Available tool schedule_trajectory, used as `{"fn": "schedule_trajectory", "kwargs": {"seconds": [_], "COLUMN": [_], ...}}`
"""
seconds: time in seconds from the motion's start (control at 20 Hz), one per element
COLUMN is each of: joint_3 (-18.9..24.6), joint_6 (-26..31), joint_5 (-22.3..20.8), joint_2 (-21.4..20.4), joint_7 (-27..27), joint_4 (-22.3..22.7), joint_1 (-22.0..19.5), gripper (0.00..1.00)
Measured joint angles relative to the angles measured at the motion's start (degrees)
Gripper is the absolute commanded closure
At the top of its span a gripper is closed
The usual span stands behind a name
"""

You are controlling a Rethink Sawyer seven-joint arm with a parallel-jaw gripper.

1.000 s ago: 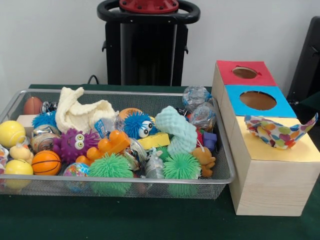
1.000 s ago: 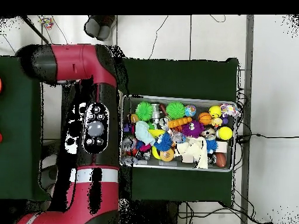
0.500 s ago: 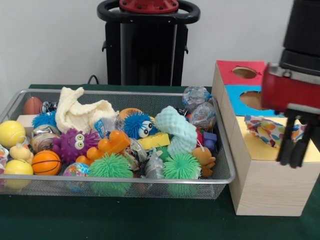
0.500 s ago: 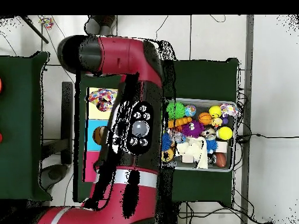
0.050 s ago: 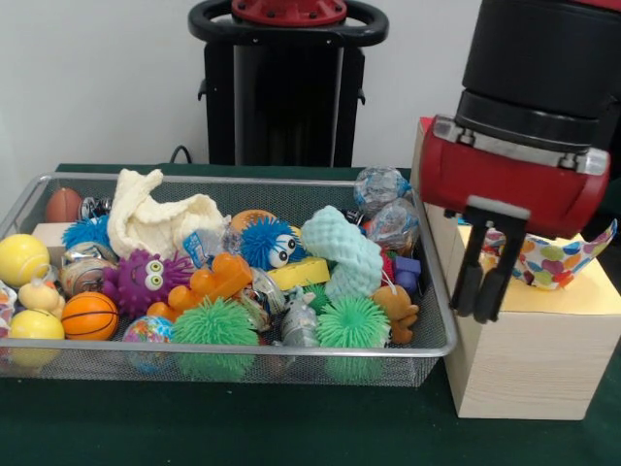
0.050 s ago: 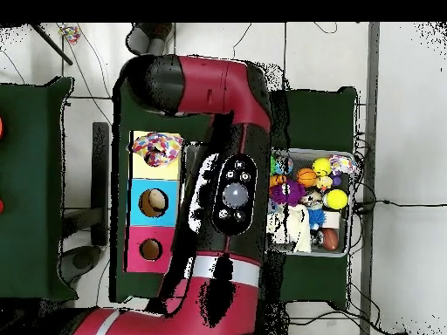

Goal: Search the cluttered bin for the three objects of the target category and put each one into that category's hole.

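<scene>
My gripper (image 5: 488,294) hangs with its two fingers nearly together and nothing between them, in front of the wooden box (image 5: 529,354), just beside the wire bin's (image 5: 243,181) right rim. A spotted cloth (image 5: 543,257) lies on the box's yellow top, next to the blue hole (image 6: 153,202) and red hole (image 6: 150,249). The toys are piled in the bin.

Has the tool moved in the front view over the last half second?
Yes. The tool has swung from in front of the wooden box's yellow top toward the wire bin, now hanging by the bin's right corner.
</scene>
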Motion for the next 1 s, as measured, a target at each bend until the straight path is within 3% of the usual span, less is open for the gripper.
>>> {"fn": "schedule_trajectory", "kwargs": {"seconds": [0.4,1.0], "joint_3": [0.02,0.02], "joint_6": [-3.59,-5.38], "joint_5": [-5.35,-9.80], "joint_2": [-1.57,-4.96], "joint_7": [0.00,0.00], "joint_4": [4.50,10.98], "joint_1": [1.72,6.12], "gripper": [1.00,1.00]}}
